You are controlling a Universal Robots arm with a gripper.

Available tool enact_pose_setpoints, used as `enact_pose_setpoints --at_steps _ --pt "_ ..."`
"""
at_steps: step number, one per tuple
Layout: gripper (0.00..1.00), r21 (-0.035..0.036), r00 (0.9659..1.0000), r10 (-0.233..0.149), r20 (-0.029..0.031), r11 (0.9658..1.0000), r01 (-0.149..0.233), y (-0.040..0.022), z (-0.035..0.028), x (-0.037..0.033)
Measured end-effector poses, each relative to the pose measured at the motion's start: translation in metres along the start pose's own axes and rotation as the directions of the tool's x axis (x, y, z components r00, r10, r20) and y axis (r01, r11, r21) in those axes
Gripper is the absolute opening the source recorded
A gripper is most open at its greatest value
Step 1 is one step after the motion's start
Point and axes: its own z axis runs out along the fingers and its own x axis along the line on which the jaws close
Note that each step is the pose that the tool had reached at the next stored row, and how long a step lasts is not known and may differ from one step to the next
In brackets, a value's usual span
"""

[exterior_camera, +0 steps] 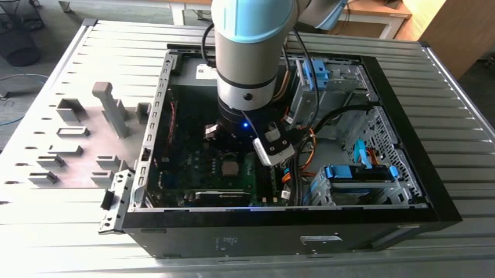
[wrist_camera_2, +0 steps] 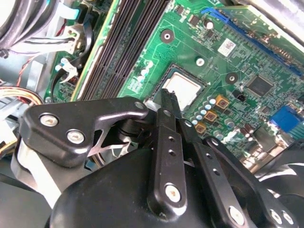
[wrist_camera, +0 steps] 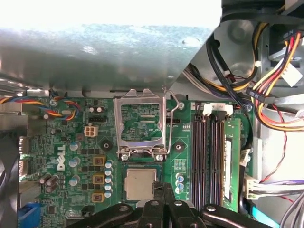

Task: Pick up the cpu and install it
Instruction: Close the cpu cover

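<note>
The arm (exterior_camera: 247, 58) reaches straight down into a computer case (exterior_camera: 270, 234) that lies open side up on the slatted metal worktop (exterior_camera: 456, 104). The cpu (wrist_camera: 140, 184) is already seated in its socket on the green motherboard (wrist_camera: 90, 137), lying flat and square with the board (its silvery top catches the light in both wrist views). Adjoining one side of it, the hinged metal socket frame (wrist_camera: 141, 124) is swung open, with its thin wire lever beside it. The dark memory slots (wrist_camera: 206, 156) run along another side.

The jaws are drawn in narrow, their tips together with nothing between them. They sit right at one edge of the cpu (wrist_camera_2: 183, 88), though I cannot tell whether they actually touch it.

In the exterior view the cpu (exterior_camera: 229, 168) shows as a pale square on the board just beside the wrist. Grey holder blocks (exterior_camera: 73, 110) stand on the worktop at the exterior view's left, outside the case and well apart from the cpu. Bundles of coloured cables (wrist_camera: 278, 95) hang near the memory slots.
</note>
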Motion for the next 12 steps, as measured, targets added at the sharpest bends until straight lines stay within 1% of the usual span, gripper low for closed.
enact_pose_setpoints --at_steps 2,10,12 --pt "0.11 -0.0004 0.9999 -0.011 -0.0003 0.9999 0.011 0.0 0.0 0.0" --pt "0.11 -0.0006 0.9999 -0.012 -0.0003 0.9999 0.012 0.0 0.0 0.0" --pt "0.11 -0.0005 0.9999 -0.012 -0.0003 0.9999 0.012 0.001 0.0 -0.0006"
